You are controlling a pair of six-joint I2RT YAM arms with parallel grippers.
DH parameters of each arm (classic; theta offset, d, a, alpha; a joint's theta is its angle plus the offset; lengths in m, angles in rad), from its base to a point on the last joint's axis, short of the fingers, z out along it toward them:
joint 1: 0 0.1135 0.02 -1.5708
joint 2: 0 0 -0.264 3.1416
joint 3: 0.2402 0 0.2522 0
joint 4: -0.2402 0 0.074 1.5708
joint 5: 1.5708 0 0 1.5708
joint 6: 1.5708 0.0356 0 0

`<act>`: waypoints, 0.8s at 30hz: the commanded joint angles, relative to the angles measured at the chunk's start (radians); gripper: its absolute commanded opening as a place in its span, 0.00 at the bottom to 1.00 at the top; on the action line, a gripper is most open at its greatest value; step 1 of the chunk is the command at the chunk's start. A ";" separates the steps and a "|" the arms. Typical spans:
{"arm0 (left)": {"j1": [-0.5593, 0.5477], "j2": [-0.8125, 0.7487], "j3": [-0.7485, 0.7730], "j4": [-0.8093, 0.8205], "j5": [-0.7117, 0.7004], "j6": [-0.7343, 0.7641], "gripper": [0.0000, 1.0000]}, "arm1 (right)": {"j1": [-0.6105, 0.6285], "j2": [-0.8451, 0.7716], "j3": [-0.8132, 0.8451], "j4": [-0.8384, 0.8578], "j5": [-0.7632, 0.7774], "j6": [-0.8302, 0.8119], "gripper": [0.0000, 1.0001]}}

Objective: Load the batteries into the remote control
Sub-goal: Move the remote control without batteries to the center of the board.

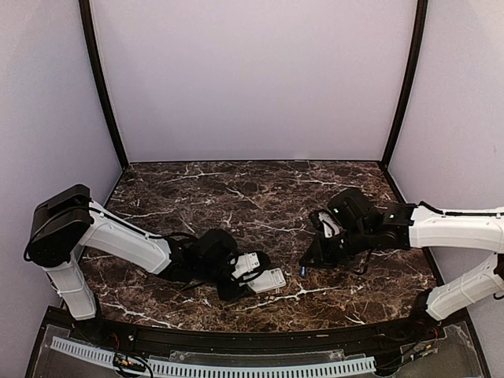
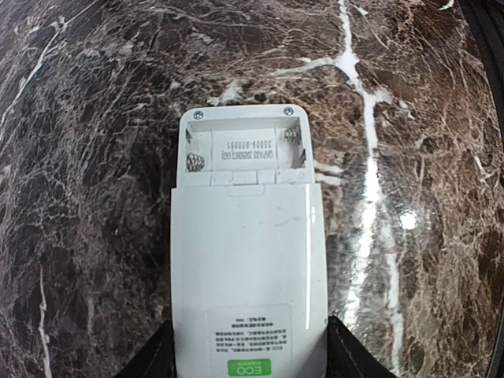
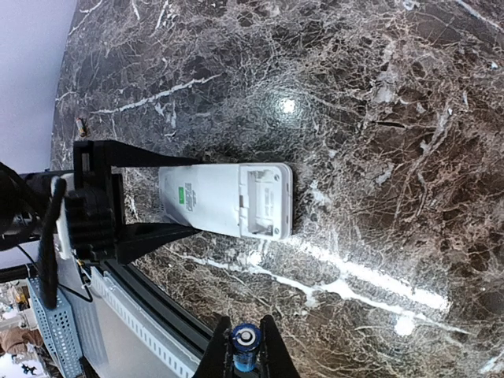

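Observation:
The remote control [image 2: 246, 260] lies back up on the marble, white with a green mark near its near end. Its battery bay [image 2: 244, 150] stands uncovered and empty, a spring showing at the left. My left gripper [image 2: 248, 350] holds the remote by its long sides, with black fingertips [image 2: 153, 358] pressed against both edges. In the right wrist view the remote [image 3: 213, 197] lies ahead of my right gripper [image 3: 246, 335], which is shut on a blue battery [image 3: 246, 346] held end-on. From above, the right gripper [image 1: 305, 266] hovers just right of the remote [image 1: 266, 279].
A black rail [image 1: 252, 335] runs along the table's front edge, with a white perforated strip [image 1: 213, 366] below it. Pale walls and dark corner posts [image 1: 102, 87] enclose the marble top [image 1: 252, 197]. The left arm's body [image 3: 87, 205] sits to the left of the remote.

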 commanded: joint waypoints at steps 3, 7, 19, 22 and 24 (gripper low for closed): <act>-0.124 0.000 -0.031 -0.062 0.065 -0.044 0.28 | 0.014 -0.060 -0.031 -0.031 0.030 -0.010 0.00; -0.155 0.007 -0.029 -0.085 0.052 -0.028 0.29 | 0.026 -0.067 -0.042 0.050 0.052 -0.079 0.00; -0.158 -0.013 -0.070 -0.083 0.057 0.037 0.74 | 0.095 0.038 -0.092 0.258 0.066 -0.139 0.00; -0.158 -0.029 -0.073 -0.103 0.041 0.019 0.77 | 0.126 0.064 -0.099 0.287 0.106 -0.128 0.00; -0.158 -0.040 -0.078 -0.111 0.029 -0.005 0.78 | 0.142 0.080 -0.098 0.306 0.130 -0.133 0.00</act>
